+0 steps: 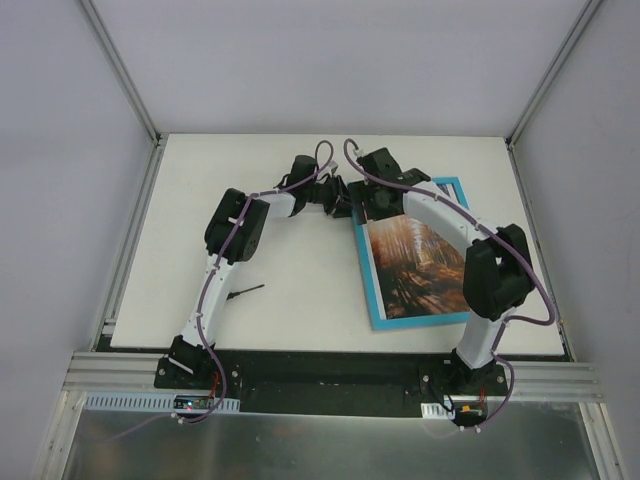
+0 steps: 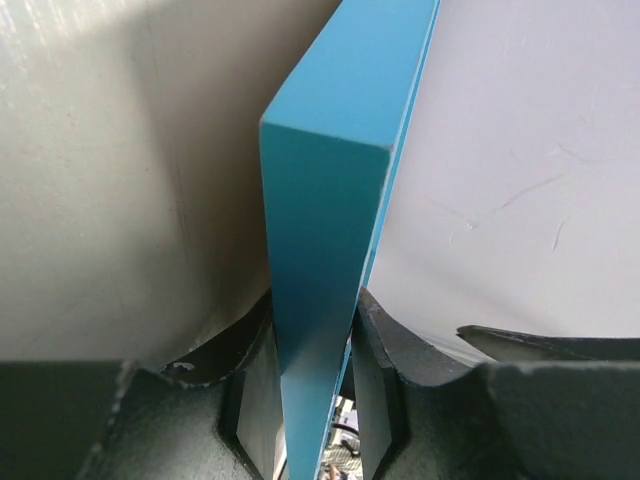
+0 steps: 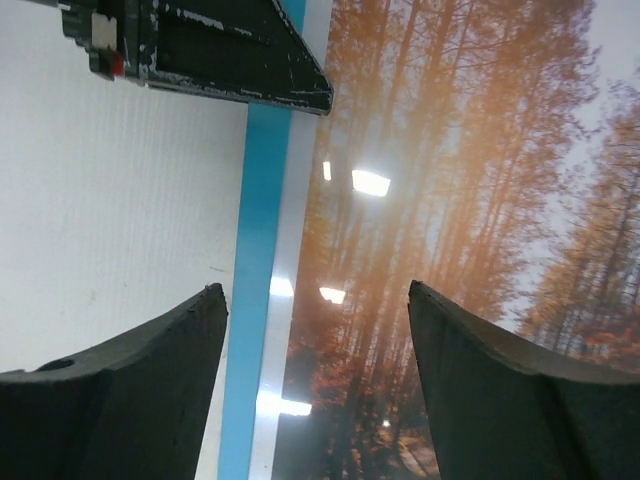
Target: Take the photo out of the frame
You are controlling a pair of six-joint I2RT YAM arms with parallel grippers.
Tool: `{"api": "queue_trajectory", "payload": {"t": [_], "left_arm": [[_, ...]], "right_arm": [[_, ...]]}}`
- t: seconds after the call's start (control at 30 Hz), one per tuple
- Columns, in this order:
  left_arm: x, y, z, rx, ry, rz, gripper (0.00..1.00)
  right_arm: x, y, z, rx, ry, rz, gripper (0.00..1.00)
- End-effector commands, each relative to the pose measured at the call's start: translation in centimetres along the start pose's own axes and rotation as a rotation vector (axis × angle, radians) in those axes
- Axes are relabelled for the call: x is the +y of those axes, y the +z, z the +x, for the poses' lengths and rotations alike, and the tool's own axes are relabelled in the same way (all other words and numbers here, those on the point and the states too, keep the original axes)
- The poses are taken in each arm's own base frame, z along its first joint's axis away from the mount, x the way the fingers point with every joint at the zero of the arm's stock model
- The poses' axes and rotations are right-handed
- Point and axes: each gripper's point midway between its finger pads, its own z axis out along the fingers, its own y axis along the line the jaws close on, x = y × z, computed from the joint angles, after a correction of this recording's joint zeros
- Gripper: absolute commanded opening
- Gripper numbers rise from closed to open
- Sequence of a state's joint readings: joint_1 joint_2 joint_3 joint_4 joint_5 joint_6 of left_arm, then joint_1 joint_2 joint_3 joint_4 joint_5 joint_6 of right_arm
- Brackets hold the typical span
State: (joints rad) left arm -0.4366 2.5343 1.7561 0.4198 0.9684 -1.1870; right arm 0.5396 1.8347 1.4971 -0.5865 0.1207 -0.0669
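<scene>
Left fingers clamped on frame edge, probably anchoring it. Right fingers wide open, empty, above photo; frame border between them, likely lining up a pick.

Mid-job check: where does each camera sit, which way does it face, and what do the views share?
Top external: above and behind the bases, looking down on the table; both arms show, meeting at the frame with the photo.
Left wrist: on the left pincer, looking along its fingers, shut on the frame's corner.
Right wrist: on the open right pincer, looking down at frame bar and photo; both fingers show.
Shared: all three show the frame; top and right wrist also show the photo.
</scene>
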Motion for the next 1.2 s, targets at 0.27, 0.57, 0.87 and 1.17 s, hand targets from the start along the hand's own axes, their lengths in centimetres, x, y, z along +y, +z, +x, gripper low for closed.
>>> {"api": "queue_trajectory", "payload": {"t": [0.27,0.57,0.87,1.17], "left_arm": [[-11.2,-6.0,-1.2,-0.087,0.086,0.152,0.16],[-14.1,-9.1,-0.7,-0.14,0.13,0.175,0.16],[-15.2,-10.2,-0.4,-0.162,0.15,0.179,0.16],[-16.4,-11.4,-0.7,-0.188,0.165,0.193,0.16]], "right_arm": [[1.6,-5.0,-1.0,-0.192,-0.371,0.201,0.81],[3.7,-5.3,-0.6,-0.228,-0.542,0.328,0.82],[3.6,-5.7,-1.9,-0.249,-0.641,0.451,0.74],[4.4,-5.0,-1.1,-0.255,-0.756,0.495,0.68]]}}
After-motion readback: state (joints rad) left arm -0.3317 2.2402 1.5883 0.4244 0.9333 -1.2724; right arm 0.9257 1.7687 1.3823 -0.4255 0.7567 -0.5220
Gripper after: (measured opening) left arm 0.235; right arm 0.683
